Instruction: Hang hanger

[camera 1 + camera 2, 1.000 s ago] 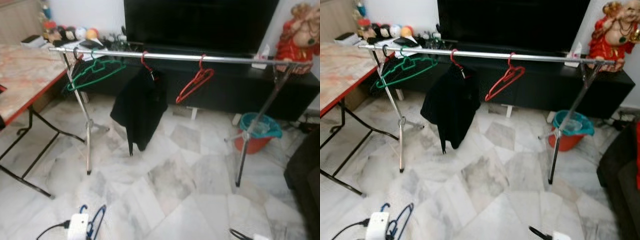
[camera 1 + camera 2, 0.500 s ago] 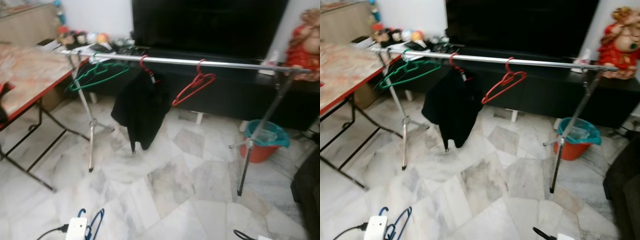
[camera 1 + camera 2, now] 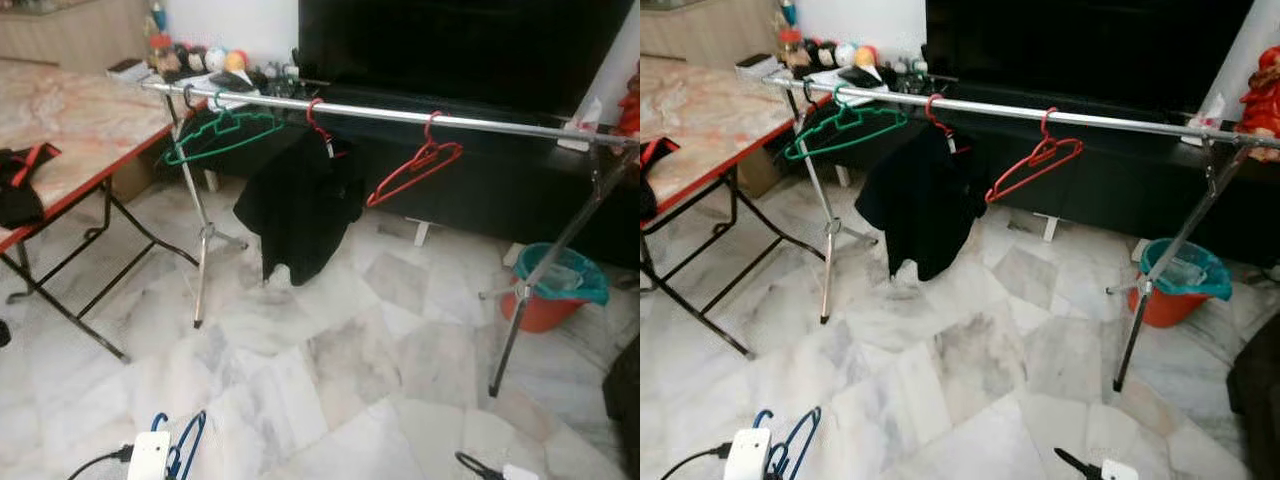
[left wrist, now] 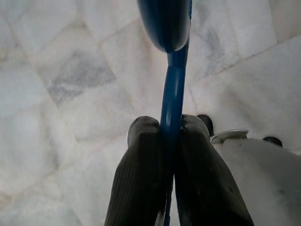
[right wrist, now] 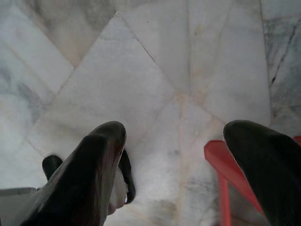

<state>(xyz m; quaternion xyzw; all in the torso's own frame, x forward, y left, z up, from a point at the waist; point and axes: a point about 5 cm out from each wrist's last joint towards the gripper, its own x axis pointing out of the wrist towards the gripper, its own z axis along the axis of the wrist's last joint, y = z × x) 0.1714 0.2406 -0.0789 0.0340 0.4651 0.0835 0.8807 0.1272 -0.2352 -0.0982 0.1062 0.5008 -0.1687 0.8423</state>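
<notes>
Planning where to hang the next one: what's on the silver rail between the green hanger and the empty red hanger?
A black garment on its own red hanger, shown in both eye views, hanging between the green plastic hanger and the empty red plastic hanger.

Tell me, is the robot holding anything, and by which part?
Yes. The left claw is shut on a blue hanger, pinching its thin bar. The right claw is open, holding nothing.

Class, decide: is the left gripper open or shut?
Shut. The left gripper has both black fingers pressed against the blue hanger between them.
</notes>
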